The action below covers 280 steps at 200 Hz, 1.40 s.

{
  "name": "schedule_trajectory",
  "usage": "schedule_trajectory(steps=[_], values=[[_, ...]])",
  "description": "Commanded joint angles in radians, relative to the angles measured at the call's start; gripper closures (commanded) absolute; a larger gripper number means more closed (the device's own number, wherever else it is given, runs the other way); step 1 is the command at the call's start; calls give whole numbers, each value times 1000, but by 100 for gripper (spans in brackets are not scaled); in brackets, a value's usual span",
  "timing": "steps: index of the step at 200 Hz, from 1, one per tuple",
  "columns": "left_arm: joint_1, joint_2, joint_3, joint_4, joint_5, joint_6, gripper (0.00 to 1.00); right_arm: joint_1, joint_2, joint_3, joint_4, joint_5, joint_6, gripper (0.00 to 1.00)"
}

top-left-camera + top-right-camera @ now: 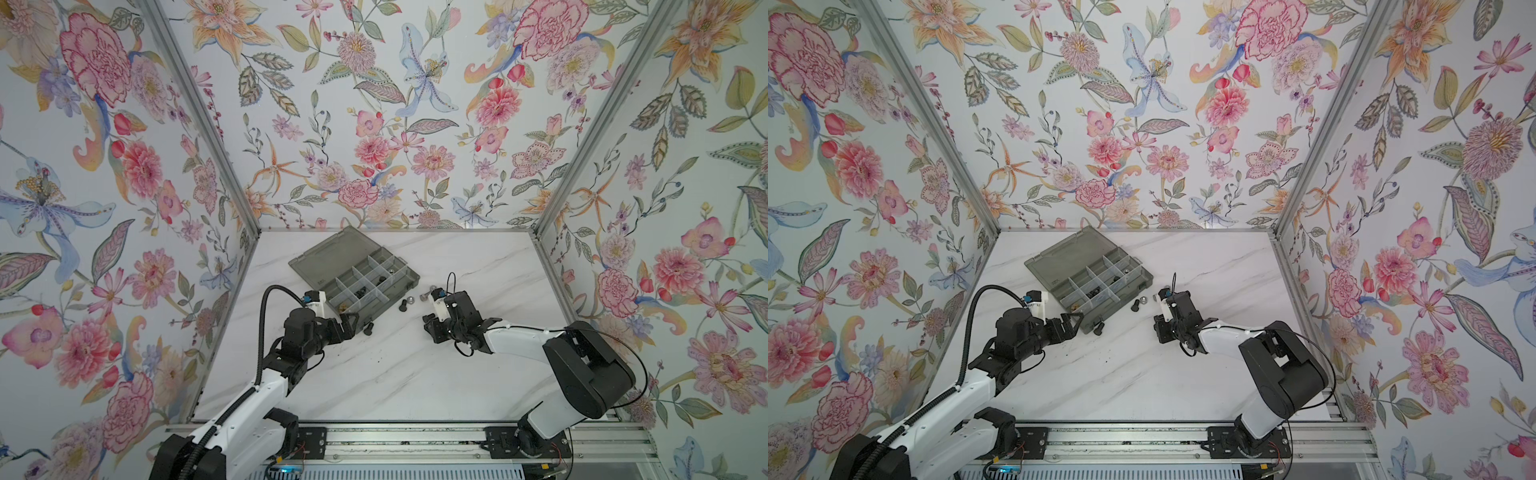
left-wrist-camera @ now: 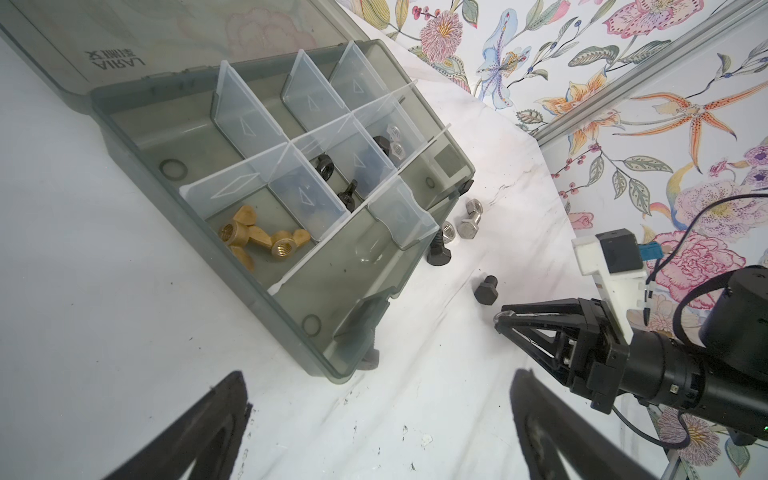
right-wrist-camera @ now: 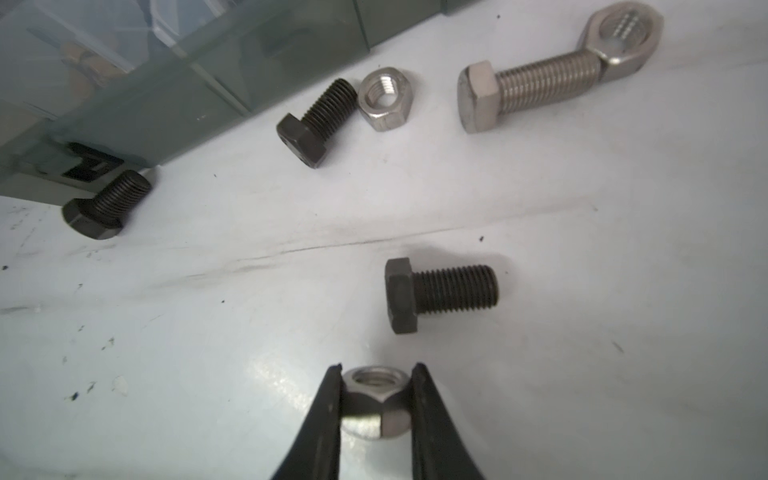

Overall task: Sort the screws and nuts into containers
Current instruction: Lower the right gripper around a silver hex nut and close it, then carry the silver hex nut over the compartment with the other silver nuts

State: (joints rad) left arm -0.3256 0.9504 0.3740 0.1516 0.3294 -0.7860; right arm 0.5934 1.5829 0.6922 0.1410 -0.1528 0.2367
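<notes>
My right hand (image 3: 378,374) is closed on a silver hex nut (image 3: 376,405), one finger against each opposite flat. Whether the nut has left the tabletop (image 1: 395,374) I cannot tell. My left hand (image 2: 382,415) stands fully spread and holds nothing, hovering just beside the organizer box (image 1: 409,282) at its corner nearest the arm bases.

I judge the step to be carrying this nut into the compartment where two silver nuts (image 2: 395,141) already lie, near the box's latch side. To do it well I would rise straight up first, because a black bolt (image 3: 440,293) lies between my grip and the box. The clear dividers (image 2: 245,112) stand proud of the box wall, so I should cross high and let go low inside the cell.

More pieces lie on the tabletop beside the box wall: two black bolts (image 3: 318,120), a loose silver nut (image 3: 384,99) and a silver bolt (image 3: 528,89). The flat lid (image 1: 328,257) takes up the box's far side. On the side toward the arm bases the tabletop lies bare.
</notes>
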Motion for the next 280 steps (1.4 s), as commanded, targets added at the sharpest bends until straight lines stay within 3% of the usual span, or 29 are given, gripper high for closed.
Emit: schedule_trajectory(steps=[1,56,189,280], values=[[11,-6,11,5,-7,-2,1,-7,-64,27,-6,-66,-43,86],[11,-4,6,14,-2,-7,1,-29,-29,232,-41,-95,-134,86],[10,-53,3,-15,-9,-2,1,-47,506,882,-82,-53,-201,84],[11,-51,2,-15,-13,2,1,-53,614,925,-100,-37,-201,82]])
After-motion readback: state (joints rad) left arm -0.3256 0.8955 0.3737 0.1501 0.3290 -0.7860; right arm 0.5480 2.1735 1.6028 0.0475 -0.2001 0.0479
